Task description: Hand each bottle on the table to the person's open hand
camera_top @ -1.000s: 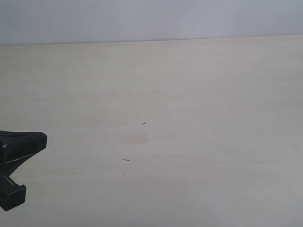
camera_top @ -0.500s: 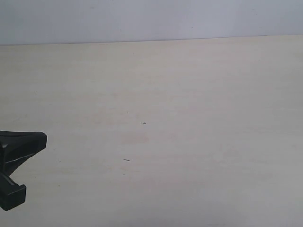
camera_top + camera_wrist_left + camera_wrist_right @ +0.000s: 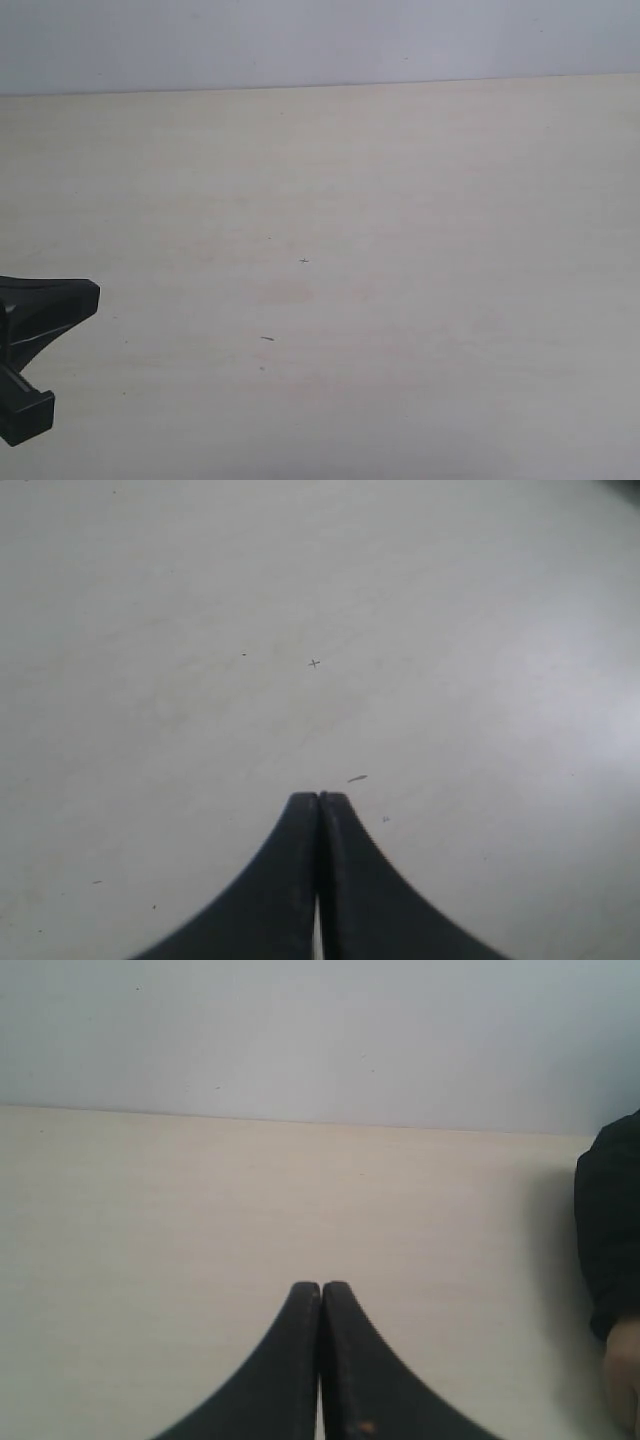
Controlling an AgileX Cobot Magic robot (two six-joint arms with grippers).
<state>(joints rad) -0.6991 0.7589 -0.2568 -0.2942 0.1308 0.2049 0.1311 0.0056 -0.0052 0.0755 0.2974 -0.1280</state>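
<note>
No bottle shows in any view. The pale beige table lies bare apart from a few tiny dark specks. My left gripper reaches in at the left edge of the exterior view, well above the table. In the left wrist view the left gripper is shut with nothing between its fingers. My right gripper is shut and empty too; it is outside the exterior view. At the edge of the right wrist view a sliver of the person's hand shows below a dark sleeve; its palm is hidden.
A plain pale wall rises behind the table's far edge. The person's dark sleeve rests at the table's side in the right wrist view.
</note>
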